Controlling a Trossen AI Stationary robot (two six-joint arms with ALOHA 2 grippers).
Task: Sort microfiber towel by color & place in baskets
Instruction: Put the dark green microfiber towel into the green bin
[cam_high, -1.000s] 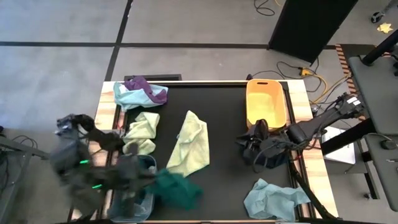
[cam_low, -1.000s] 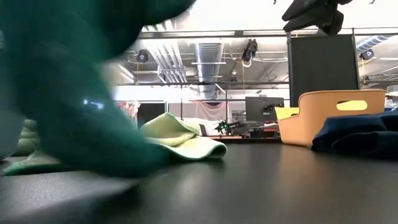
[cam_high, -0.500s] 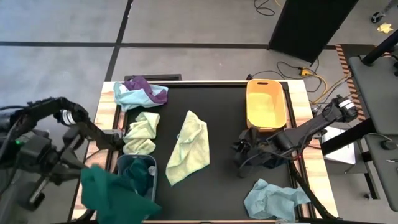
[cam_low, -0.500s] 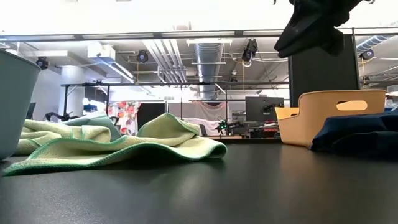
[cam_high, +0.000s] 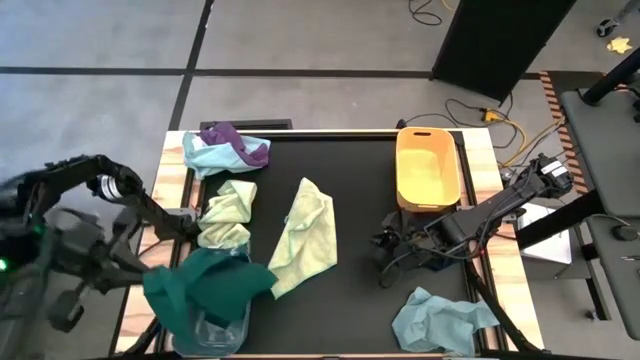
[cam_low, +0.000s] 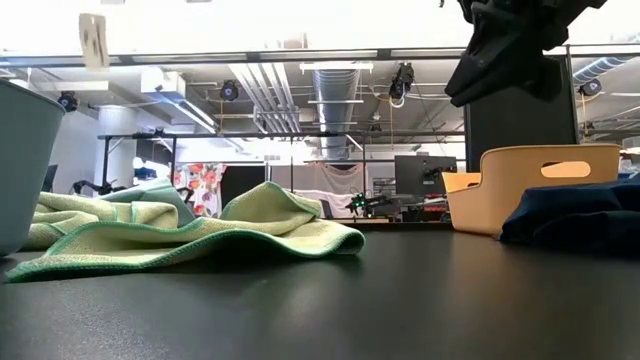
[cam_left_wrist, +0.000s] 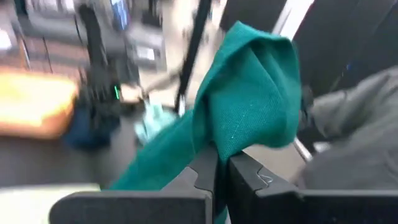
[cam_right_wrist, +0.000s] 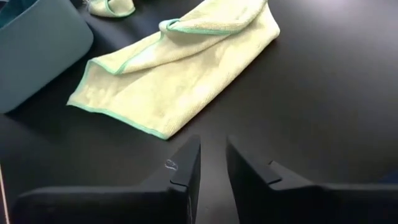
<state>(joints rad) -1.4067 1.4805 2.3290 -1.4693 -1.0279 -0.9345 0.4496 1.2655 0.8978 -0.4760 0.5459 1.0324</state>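
High view only: the left arm is at the worktop's (cam_high: 350, 300) left edge, with a dark green towel (cam_high: 205, 288) draped over the grey-blue basket (cam_high: 222, 328) at the near left corner. The left wrist view settles the grip: the left end effector (cam_left_wrist: 221, 167) is clamped shut on a fold of that towel, the cloth bunched above the fingers.

The low view catches just the basket's wall at its left margin, a pale green towel (cam_low: 210, 240) lying flat, and the yellow-orange basket (cam_low: 535, 180) with a dark blue towel (cam_low: 575, 220) in front of it.

Right arm reaches in from the right edge, elbow out and wrist low. Its right end effector (cam_high: 388, 247) hovers over bare worktop next to the dark blue towel. In the right wrist view the fingers (cam_right_wrist: 186, 165) stand nearly together with a slim gap, holding nothing, and point toward the pale green towel.

Against half a second ago: the green towel hung off the worktop's near left corner, and is now over the basket. The right fingers have narrowed. A second ago that towel covered the left part of the low view.
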